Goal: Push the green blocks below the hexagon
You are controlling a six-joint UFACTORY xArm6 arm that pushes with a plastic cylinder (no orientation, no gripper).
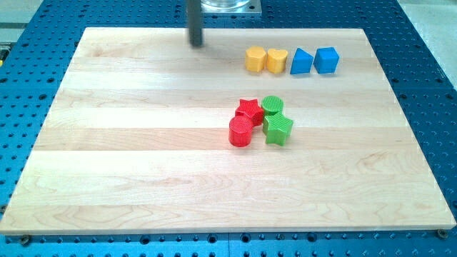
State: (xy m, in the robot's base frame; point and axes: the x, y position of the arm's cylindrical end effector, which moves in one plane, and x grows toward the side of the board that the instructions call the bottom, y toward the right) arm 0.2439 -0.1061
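Note:
A yellow hexagon (255, 59) lies near the view's top, right of centre, touching a yellow heart (277, 61). A green cylinder (272, 106) and a green star (278, 130) sit at the board's middle, well below the hexagon and slightly to its right. The two green blocks touch each other. A red star (249, 110) and a red cylinder (240, 132) press against their left sides. My tip (196, 43) rests on the board near the top edge, left of the hexagon and far above-left of the green blocks.
A blue triangle-like block (302, 62) and a blue cube (326, 60) stand right of the yellow heart. The wooden board (107, 164) lies on a blue perforated table (428, 64). The arm's metal mount (228, 6) shows at the top edge.

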